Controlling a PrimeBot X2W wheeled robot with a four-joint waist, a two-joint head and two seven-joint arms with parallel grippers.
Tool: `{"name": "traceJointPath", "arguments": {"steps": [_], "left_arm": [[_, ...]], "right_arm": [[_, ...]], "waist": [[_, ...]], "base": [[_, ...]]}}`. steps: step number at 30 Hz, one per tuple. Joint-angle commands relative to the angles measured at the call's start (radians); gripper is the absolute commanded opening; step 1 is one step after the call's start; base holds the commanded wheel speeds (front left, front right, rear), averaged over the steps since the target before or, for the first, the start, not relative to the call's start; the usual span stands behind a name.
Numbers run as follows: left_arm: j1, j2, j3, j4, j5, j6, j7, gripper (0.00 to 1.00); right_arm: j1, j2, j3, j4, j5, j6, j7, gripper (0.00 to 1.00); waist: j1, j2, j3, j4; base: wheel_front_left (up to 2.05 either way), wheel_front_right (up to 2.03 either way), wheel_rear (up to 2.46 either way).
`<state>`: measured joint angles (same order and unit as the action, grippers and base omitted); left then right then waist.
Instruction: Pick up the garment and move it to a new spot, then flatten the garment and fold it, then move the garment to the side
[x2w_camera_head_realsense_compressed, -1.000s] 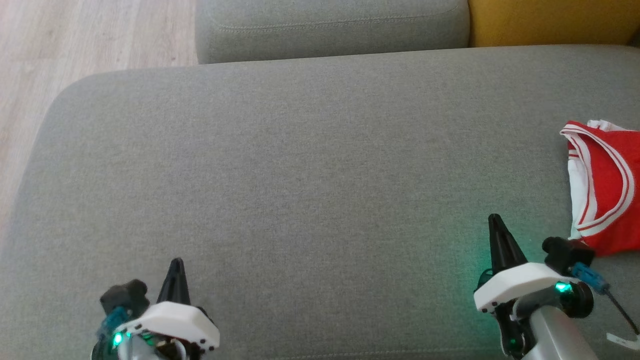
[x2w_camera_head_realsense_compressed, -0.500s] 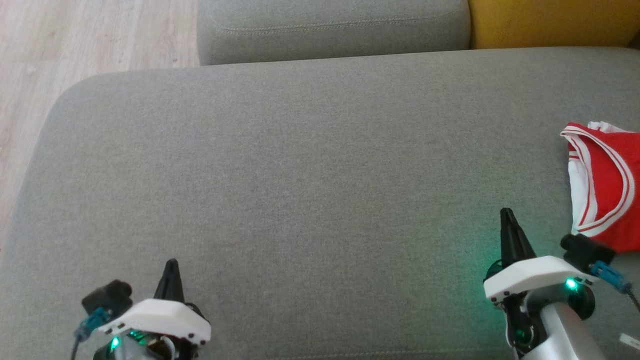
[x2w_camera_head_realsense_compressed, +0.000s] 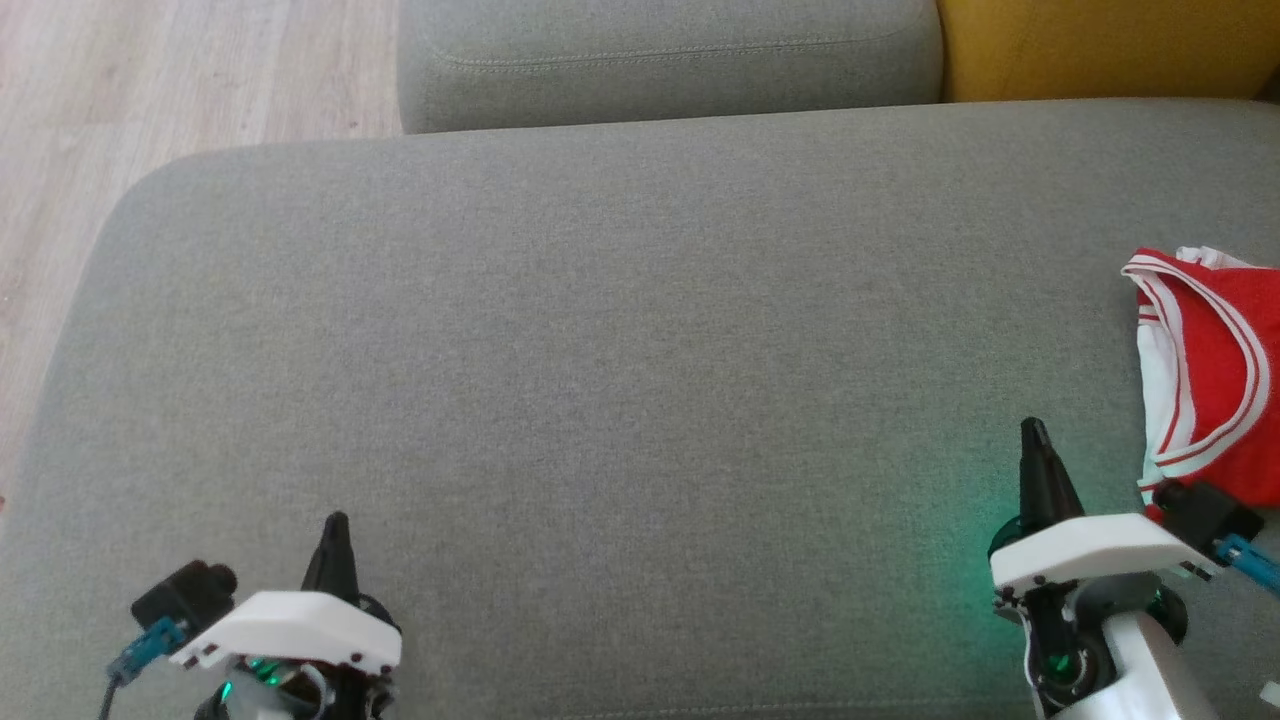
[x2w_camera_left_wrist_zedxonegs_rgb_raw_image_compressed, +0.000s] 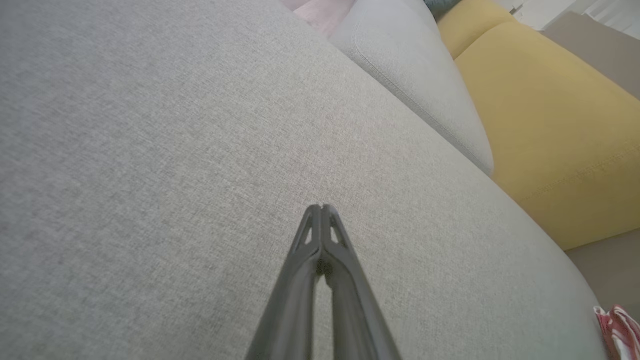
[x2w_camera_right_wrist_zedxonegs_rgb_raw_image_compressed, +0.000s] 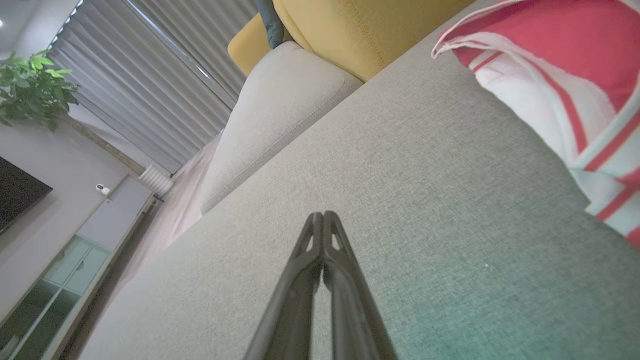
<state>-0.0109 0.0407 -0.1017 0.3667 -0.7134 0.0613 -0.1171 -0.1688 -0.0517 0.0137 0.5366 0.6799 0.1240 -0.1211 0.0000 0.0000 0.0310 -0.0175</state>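
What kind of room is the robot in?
Most likely a living room at home: there is a big grey sofa, a yellow cushion, and a plant beside long blinds.

The left jaws and right jaws drifted apart.

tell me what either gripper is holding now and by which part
Nothing is held. The left gripper and right gripper are both shut and empty; the red and white garment lies loose on the grey cushion.
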Motion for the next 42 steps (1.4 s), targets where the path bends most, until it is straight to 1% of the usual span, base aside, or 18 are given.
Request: {"name": "traceJointPath", "arguments": {"steps": [1,12,42], "left_arm": [[-0.058,0.004,0.029,-0.036,-0.027,-0.011,0.005,0.0],[-0.063,0.005,0.053,-0.047,-0.138,-0.034,0.034,0.0],[-0.079,0.007,0.126,-0.081,-0.482,-0.106,0.123,0.0]], "right_arm": [[-0.025,-0.003,-0.002,-0.046,0.031,0.003,0.008,0.0],[-0.014,-0.003,-0.018,-0.077,0.146,0.003,0.036,0.0],[0.02,-0.001,-0.068,-0.175,0.501,0.005,0.126,0.0]], "waist": [[0.0,0.0,0.0,0.0],[0.0,0.0,-0.004,0.002],[0.0,0.0,-0.015,0.009]], "base": [[0.0,0.0,0.0],[0.0,0.0,0.0],[0.0,0.0,0.0]]}}
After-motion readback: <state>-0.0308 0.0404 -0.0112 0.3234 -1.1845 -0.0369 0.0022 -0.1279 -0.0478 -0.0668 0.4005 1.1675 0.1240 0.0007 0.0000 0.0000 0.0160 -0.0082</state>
